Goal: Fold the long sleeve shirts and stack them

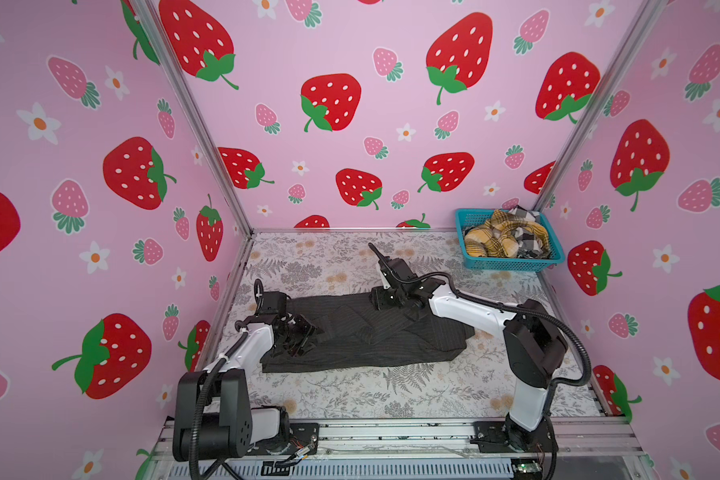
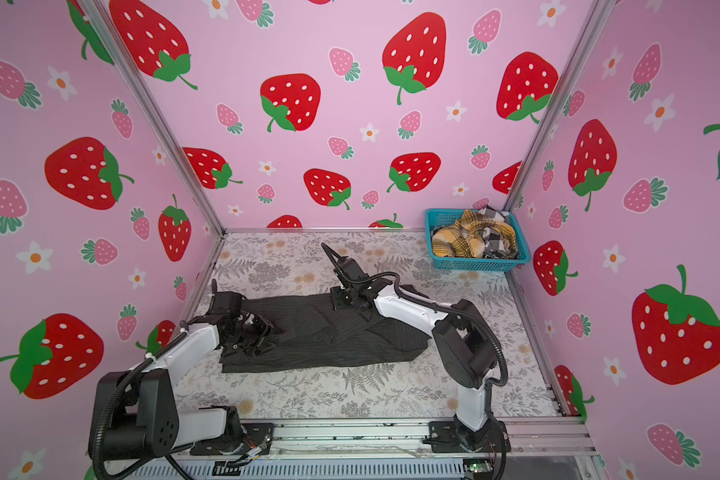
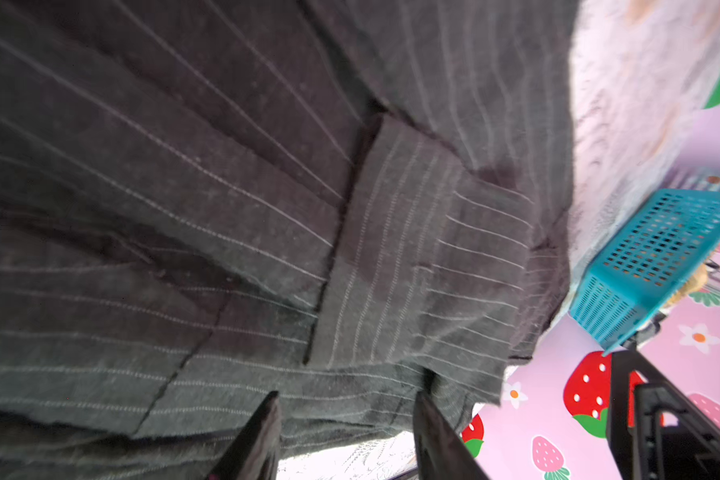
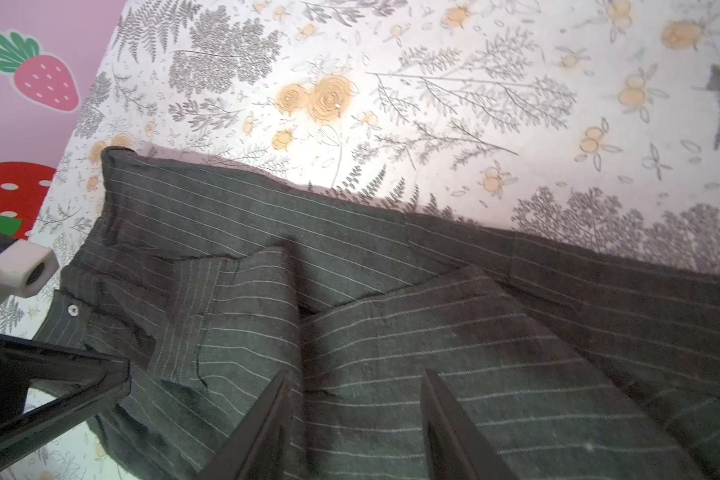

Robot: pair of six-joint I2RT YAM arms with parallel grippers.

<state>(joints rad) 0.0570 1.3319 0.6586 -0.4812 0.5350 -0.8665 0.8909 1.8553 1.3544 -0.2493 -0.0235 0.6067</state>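
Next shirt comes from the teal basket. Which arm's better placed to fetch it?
Right, probably. The teal basket sits in the far right corner, and the right pincer, jaws open, hovers over the far edge of the charcoal shirt, nearer it. The left pincer is at the shirt's left end.

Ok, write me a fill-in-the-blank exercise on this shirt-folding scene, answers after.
1. The charcoal shirt spread on the table bears thin pale ____.
2. The teal basket stands at the table's far ____ corner.
3. The basket holds a black-and-white check shirt and a ____ plaid shirt.
4. The left claw and the right claw both stand ____ over the charcoal shirt.

Missing words: pinstripes; right; yellow; open.
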